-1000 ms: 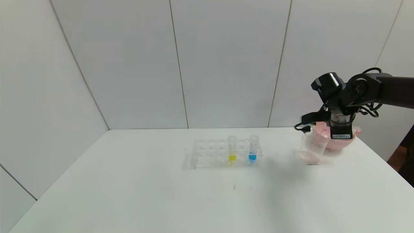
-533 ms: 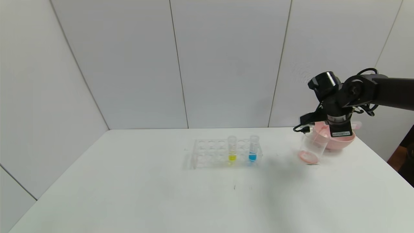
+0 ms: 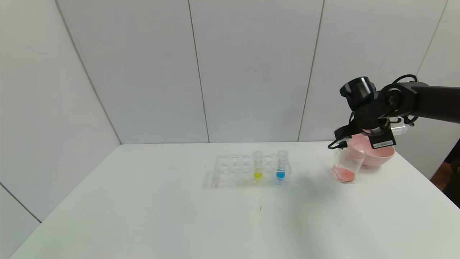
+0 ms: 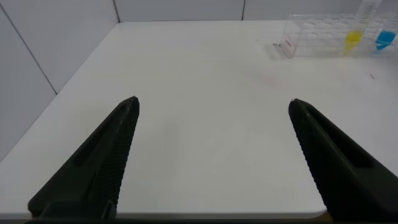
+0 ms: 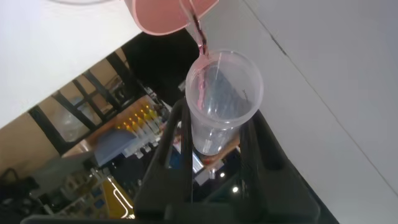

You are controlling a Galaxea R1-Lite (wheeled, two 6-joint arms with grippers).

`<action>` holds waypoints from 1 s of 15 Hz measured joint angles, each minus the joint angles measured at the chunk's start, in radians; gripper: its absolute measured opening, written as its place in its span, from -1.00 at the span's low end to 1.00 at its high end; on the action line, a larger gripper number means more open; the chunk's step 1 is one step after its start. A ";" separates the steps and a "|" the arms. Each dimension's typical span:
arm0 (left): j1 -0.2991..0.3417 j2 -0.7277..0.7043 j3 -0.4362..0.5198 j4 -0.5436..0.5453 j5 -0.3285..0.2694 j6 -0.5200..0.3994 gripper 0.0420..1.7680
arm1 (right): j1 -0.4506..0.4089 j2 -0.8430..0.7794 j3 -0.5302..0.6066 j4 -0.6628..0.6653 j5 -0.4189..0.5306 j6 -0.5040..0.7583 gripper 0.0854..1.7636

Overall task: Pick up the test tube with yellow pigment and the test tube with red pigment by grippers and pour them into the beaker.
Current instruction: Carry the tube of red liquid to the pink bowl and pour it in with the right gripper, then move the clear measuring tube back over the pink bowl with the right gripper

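Red tube [image 5: 217, 99] between closed jaws, apparently tipped.

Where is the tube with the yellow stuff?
In the head view, the yellow tube stands upright in the clear rack mid-table, just left of the blue tube.

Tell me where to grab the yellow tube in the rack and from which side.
Grip the yellow tube on its bare upper part just under the wider rim, coming down from above. It stands upright in the clear rack, whose walls surround its lower half, so only the top stands free. The blue tube stands in a slot to its right, so set the end effector's fingers front and back.
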 joint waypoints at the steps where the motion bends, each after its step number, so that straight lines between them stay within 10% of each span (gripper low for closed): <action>1: 0.000 0.000 0.000 0.000 0.000 0.000 0.94 | 0.003 -0.001 0.000 0.001 -0.025 -0.022 -0.50; 15: 0.000 0.000 0.000 0.000 0.000 0.000 0.94 | 0.021 -0.013 0.000 0.008 -0.048 -0.063 -0.50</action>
